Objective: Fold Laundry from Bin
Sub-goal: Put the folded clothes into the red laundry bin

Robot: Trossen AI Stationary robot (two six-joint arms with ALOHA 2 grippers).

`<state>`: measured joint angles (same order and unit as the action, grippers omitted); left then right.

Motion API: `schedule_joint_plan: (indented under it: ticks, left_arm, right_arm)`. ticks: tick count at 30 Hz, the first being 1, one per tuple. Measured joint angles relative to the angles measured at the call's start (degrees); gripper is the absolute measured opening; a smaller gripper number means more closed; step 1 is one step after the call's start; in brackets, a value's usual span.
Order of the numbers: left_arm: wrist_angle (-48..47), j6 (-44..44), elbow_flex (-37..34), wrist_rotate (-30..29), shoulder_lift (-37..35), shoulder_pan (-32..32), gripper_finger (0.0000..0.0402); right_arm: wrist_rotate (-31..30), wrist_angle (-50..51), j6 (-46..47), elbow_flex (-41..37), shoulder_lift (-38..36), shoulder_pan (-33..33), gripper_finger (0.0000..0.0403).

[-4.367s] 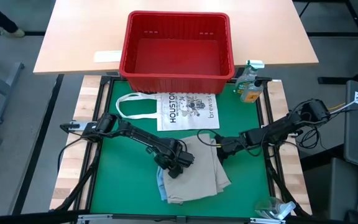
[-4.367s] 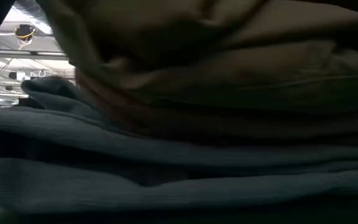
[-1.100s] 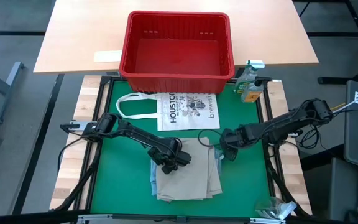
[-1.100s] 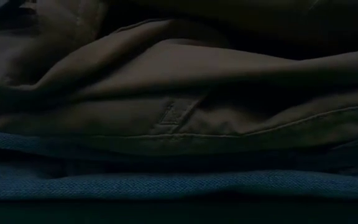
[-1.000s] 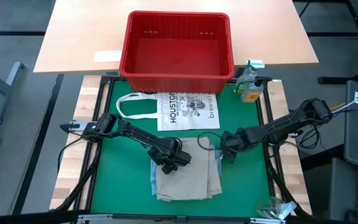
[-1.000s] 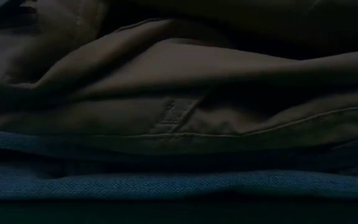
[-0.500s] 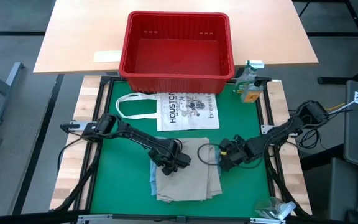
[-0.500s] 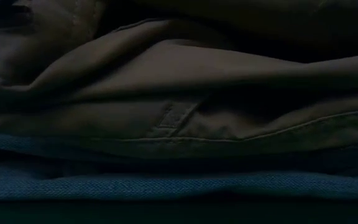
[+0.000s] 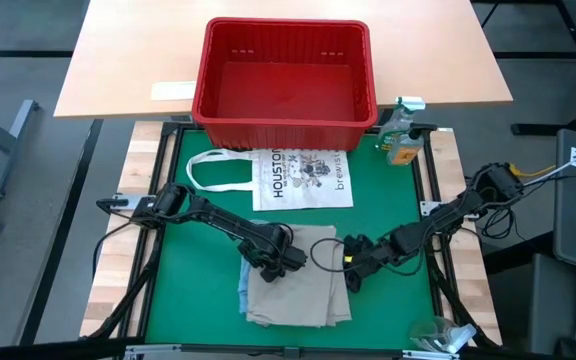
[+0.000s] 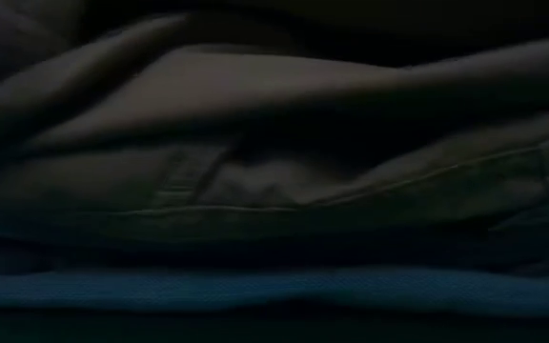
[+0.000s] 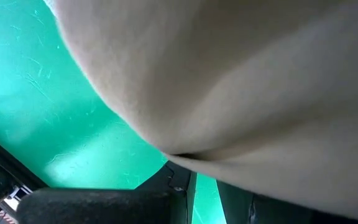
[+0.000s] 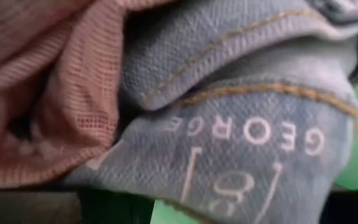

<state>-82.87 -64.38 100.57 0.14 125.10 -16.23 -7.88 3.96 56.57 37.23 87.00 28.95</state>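
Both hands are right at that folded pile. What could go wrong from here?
The left hand sits on the khaki top layer; pulling away could drag the fold open. The right hand, open at the pile's edge by the denim, could shove the layers askew. The stack blocks the low view, so slips may go unseen.

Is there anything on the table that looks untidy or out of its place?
The khaki garment tops the stack on the green mat, and blue cloth pokes out along one side of the stack, so the edges do not line up. The red bin sits empty. The HOUSTON tote bag lies flat beside the bin.
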Motion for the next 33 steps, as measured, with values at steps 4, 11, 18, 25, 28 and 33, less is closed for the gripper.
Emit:
schedule_joint_plan:
  ticks: [4, 11, 18, 25, 28, 33]
  left_arm:
    - [0.18, -0.04, 0.00, 0.00, 0.00, 0.00, 0.0053]
    - [0.38, -0.11, 0.00, 0.00, 0.00, 0.02, 0.0053]
    - [0.44, -0.22, 0.00, 1.03, 0.00, 0.02, 0.0053]
    - [0.77, -0.17, 0.00, 0.92, 0.00, 0.02, 0.0053]
    - [0.76, -0.15, -0.02, 0.91, 0.00, 0.00, 0.0053]
    - [0.79, -0.13, -0.02, 0.89, 0.00, -0.02, 0.0053]
  right_arm:
    - [0.38, -1.11, 0.09, 0.00, 0.55, 0.00, 0.0198]
    - [-1.51, -1.09, 3.45, 0.03, 0.64, 0.00, 0.0198]
    - [-5.01, -1.49, 9.83, 0.30, 4.77, 0.00, 0.0198]
    - [-5.07, -6.55, 10.88, 0.14, 8.87, 0.00, 0.0198]
    - [-5.19, -10.89, 10.69, 0.07, 9.07, -0.04, 0.0198]
    - [-5.05, -14.55, 10.56, 0.04, 9.21, -0.04, 0.0198]
